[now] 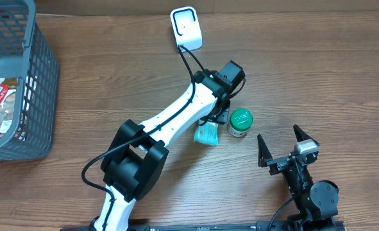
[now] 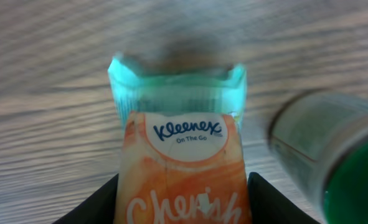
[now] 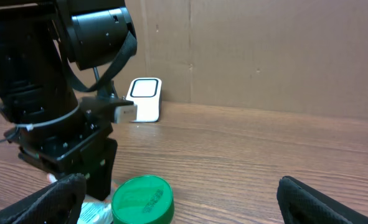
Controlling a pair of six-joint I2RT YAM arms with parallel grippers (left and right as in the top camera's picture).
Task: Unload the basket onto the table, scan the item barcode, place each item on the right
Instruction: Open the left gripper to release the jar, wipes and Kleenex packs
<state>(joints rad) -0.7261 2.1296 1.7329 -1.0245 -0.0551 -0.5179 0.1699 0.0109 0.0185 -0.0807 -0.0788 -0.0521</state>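
An orange and teal Kleenex tissue pack is held above the wood table, its teal end sticking out from under the left arm. My left gripper points down over it, and its two black fingers press against the pack's two sides. No barcode shows on the pack's upper face. The white scanner stands at the far edge of the table, also in the right wrist view as the white scanner. My right gripper rests near the front right, open and with nothing in it.
A jar with a green lid stands right next to the pack, on its right, and in front of the right gripper. A grey basket holding packaged goods sits at the far left. The left arm's cable runs towards the scanner.
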